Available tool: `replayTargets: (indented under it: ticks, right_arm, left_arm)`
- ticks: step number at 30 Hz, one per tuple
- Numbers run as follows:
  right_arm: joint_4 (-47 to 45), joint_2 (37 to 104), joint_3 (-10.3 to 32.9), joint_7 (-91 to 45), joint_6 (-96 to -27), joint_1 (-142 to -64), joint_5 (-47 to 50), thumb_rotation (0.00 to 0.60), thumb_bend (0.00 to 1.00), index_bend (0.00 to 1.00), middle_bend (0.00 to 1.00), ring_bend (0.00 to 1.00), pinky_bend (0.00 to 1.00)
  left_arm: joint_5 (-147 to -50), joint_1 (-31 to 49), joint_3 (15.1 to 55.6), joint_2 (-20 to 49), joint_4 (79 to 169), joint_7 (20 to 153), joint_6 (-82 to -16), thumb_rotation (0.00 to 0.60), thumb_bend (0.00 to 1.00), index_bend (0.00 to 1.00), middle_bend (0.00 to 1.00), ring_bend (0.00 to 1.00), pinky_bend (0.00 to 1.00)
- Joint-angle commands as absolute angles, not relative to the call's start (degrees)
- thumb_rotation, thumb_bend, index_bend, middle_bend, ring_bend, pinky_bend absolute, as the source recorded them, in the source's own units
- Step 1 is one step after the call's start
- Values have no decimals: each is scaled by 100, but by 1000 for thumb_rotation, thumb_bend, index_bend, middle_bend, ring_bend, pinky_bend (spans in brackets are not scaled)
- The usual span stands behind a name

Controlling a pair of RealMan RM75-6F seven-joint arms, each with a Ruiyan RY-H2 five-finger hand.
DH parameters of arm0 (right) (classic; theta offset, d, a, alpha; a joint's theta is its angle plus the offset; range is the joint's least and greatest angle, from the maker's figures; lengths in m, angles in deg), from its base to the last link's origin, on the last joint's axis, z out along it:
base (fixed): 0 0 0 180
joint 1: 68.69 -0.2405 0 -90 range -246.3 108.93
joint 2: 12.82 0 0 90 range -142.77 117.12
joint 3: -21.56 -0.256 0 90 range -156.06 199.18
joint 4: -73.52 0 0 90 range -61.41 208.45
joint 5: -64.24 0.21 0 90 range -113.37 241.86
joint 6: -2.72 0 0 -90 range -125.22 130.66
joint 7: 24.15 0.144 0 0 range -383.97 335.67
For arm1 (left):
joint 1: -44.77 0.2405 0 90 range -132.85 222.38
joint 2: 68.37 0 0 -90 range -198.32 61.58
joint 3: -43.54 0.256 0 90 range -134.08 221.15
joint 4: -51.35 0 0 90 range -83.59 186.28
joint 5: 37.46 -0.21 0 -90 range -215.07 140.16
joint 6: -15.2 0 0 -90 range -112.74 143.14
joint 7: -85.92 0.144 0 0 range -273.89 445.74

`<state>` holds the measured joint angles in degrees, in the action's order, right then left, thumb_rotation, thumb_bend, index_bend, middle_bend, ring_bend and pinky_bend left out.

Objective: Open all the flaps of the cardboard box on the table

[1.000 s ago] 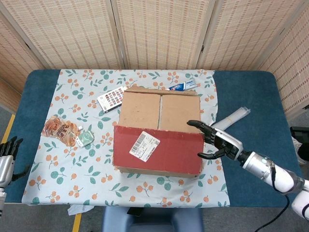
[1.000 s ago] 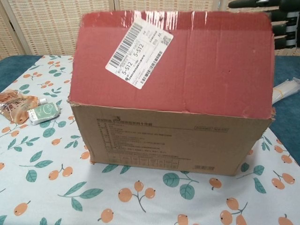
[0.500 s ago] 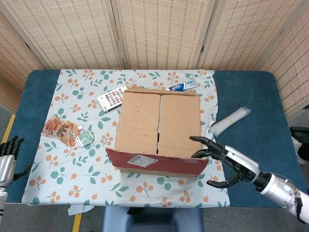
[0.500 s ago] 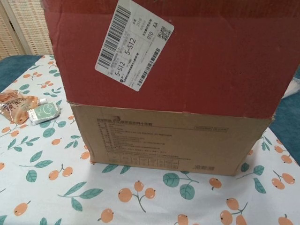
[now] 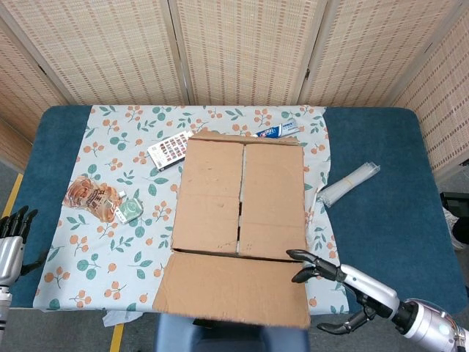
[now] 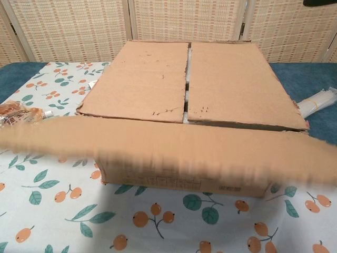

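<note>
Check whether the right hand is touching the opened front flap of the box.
Cannot tell. In the head view the right hand has fingertips at the front flap's right edge, with neither gap nor contact plain.

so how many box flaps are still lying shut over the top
2: the left inner flap and the right inner flap, side by side over the box opening. The near flap is folded out. A far flap isn't clearly visible.

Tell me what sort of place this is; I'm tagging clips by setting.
Probably a staged indoor test setup, not a home: woven screen panels wall off a table under a fruit-print cloth, with a cardboard box and scattered props.
</note>
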<state>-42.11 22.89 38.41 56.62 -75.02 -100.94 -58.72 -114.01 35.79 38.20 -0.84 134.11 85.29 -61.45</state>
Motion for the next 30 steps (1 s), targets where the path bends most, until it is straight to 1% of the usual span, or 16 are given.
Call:
replayTargets:
  ticks: [1,4,7,8,10,12,14,16,17,18,19,21,22,25,26,30]
  right_arm:
    - [-4285,2204,4008,5281,-7570,-9894,-6051,600,302,30,23,206,199]
    - [-4198,2280,3928,4956,-7614,-9818,-5929,600,301,29,21,194,178]
    - [-4115,2511,3571,4037,-7527,-9761,-5473,600,301,61,18,157,87]
    - [-4122,2631,3363,3568,-7447,-9771,-5213,600,301,93,16,141,48]
    - [-4161,2809,3013,2862,-7303,-9842,-4801,600,313,175,15,121,6]
    - [-4173,3006,2579,2080,-7110,-9999,-4320,600,396,282,15,108,0]
    - [-4118,3160,2212,1365,-6893,-10192,-3959,600,453,344,15,97,0]
    - [-4048,3324,1840,540,-6557,-10453,-3560,595,475,404,13,81,0]
    - [-4002,3405,1656,59,-6325,-10619,-3349,573,484,435,13,69,0]
    - [-3995,3456,1538,-260,-6125,-10752,-3190,531,494,465,15,57,0]
    - [-3995,3514,1393,-640,-5855,-10935,-2984,503,499,481,16,50,0]
    - [-3966,3592,1204,-1216,-5441,-11214,-2679,424,513,520,18,35,0]
    - [-3936,3649,1112,-1480,-5269,-11346,-2522,399,514,527,19,33,0]
    - [-3792,3994,857,-2192,-4787,-11755,-1924,270,514,581,29,21,0]
    - [-3753,4071,807,-2328,-4652,-11866,-1776,238,514,603,35,17,0]
    - [-3499,4375,697,-2991,-4221,-12272,-1295,205,518,650,43,1,0]
  left_arm:
    - [-11413,3572,3829,-79,13426,8572,-6144,600,406,0,0,0,0]
    - [-11426,3561,3839,-66,13449,8621,-6136,600,406,0,0,0,0]
    - [-11434,3540,3852,-61,13454,8625,-6091,600,406,0,0,0,0]
    - [-11425,3533,3850,-62,13447,8611,-6071,600,406,0,0,0,0]
    - [-11411,3527,3843,-69,13431,8574,-6050,600,406,0,0,0,0]
    - [-11416,3530,3838,-85,13410,8504,-6052,600,406,0,0,0,0]
    - [-11451,3540,3836,-95,13380,8420,-6086,600,406,0,0,0,0]
    - [-11493,3556,3843,-108,13347,8306,-6116,600,405,0,0,0,0]
    - [-11511,3565,3847,-118,13333,8248,-6129,600,406,0,0,0,0]
    - [-11527,3573,3846,-120,13316,8205,-6151,600,415,0,0,0,0]
    - [-11543,3584,3844,-120,13286,8163,-6179,600,430,0,0,0,0]
    - [-11552,3605,3847,-119,13255,8122,-6212,600,477,0,0,0,0]
    - [-11554,3616,3851,-122,13249,8109,-6224,600,492,0,0,0,0]
    - [-11573,3641,3863,-133,13239,8070,-6255,600,506,0,0,0,0]
    - [-11571,3647,3864,-139,13241,8055,-6256,600,516,0,0,0,0]
    - [-11579,3677,3873,-168,13270,7994,-6279,600,560,0,0,0,0]
